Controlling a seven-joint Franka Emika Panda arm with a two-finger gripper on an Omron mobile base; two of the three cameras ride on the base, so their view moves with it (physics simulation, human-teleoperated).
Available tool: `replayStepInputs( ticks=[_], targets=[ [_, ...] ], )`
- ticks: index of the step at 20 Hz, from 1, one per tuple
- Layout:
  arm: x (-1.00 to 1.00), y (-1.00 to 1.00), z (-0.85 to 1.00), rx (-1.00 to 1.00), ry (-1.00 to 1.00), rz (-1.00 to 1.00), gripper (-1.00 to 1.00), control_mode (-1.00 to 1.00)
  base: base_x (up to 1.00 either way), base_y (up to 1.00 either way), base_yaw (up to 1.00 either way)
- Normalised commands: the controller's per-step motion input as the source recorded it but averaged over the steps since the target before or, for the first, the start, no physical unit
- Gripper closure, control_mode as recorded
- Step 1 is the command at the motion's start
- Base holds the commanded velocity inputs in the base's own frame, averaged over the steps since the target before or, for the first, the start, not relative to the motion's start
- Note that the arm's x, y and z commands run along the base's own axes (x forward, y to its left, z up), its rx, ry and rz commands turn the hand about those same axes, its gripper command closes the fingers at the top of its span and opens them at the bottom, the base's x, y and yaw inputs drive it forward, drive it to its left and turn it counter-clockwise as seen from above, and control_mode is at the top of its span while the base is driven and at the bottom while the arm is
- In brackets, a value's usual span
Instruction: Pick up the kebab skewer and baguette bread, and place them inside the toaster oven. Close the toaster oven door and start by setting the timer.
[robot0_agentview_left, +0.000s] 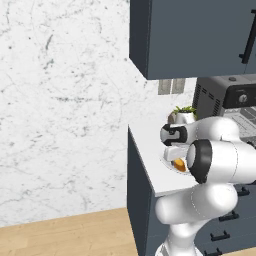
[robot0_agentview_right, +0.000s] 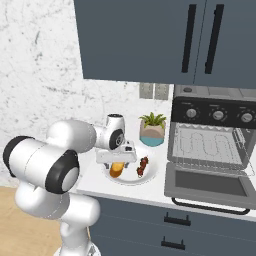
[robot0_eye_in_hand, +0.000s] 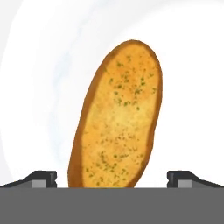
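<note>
On a white plate (robot0_agentview_right: 131, 180) on the counter lie the golden baguette bread (robot0_agentview_right: 117, 170) and, to its right, the dark kebab skewer (robot0_agentview_right: 143, 166). My gripper (robot0_agentview_right: 117, 161) hangs open just above the loaf, pointing down at it. In the hand view the baguette bread (robot0_eye_in_hand: 116, 118) lies lengthwise between the two fingertips (robot0_eye_in_hand: 41, 178), which stand wide apart and clear of it. The left base view shows a bit of the loaf (robot0_agentview_left: 179, 164) under the hand. To the right stands the toaster oven (robot0_agentview_right: 215, 112), its door (robot0_agentview_right: 207, 187) folded down open and its wire rack (robot0_agentview_right: 207, 145) bare.
A small potted plant (robot0_agentview_right: 152, 129) stands behind the plate, close to the oven's left side. Dark blue-grey upper cabinets (robot0_agentview_right: 165, 40) hang above the counter. The counter's left end (robot0_agentview_left: 137, 150) drops off beside a marble wall. Drawers with dark handles (robot0_agentview_right: 175, 220) lie below.
</note>
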Motion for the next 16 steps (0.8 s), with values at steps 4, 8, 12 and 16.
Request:
replayStepInputs(
  ticks=[4, 8, 12, 16],
  targets=[
    [0.06, 0.01, -0.1, 0.0, 0.0, 0.0, -1.0, -1.0, 0.0, 0.0, 0.0],
    [0.09, 0.02, -0.09, 0.0, 0.0, 0.0, -1.0, -1.0, 0.0, 0.0, 0.0],
    [0.09, 0.0, -0.15, 0.0, -0.01, 0.0, -1.0, -1.0, 0.0, 0.0, 0.0],
    [0.06, 0.0, -0.14, 0.0, -0.03, 0.0, -1.0, -1.0, 0.0, 0.0, 0.0]
  ],
)
